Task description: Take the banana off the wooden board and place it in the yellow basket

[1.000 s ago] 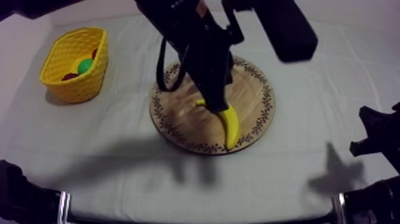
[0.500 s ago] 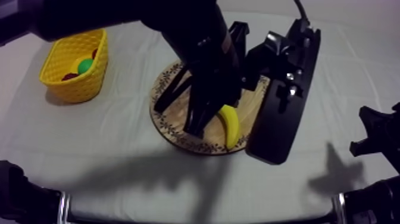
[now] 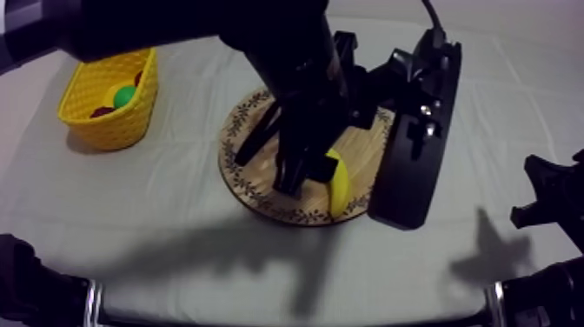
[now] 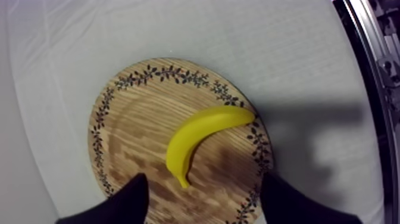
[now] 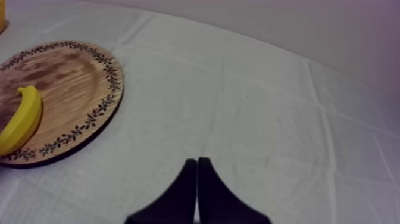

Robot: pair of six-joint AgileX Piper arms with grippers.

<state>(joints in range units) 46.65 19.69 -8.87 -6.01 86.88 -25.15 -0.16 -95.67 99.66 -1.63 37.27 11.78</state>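
Observation:
The yellow banana (image 4: 199,134) lies curved on the round wooden board (image 4: 128,128) with the patterned rim. My left gripper (image 4: 203,179) hovers over the board, open, one black finger (image 4: 128,202) on each side of the banana's stem end and nothing between them. From above, my left arm (image 3: 295,78) covers much of the board (image 3: 252,187), and part of the banana (image 3: 336,181) shows beside it. My right gripper (image 5: 197,162) is shut on nothing over bare cloth, with the board (image 5: 71,71) and banana (image 5: 21,122) off to one side.
The yellow basket (image 3: 130,126) stands at the table's far left and holds a green toy fruit (image 3: 124,96) and a small red fruit (image 3: 102,111). My right arm (image 3: 547,204) rests low at the right edge. Bare cloth lies between board and basket.
My left arm has swung lower over the board and its fingers have spread from a narrow wedge to wide apart. The banana, the basket and the right arm have stayed put.

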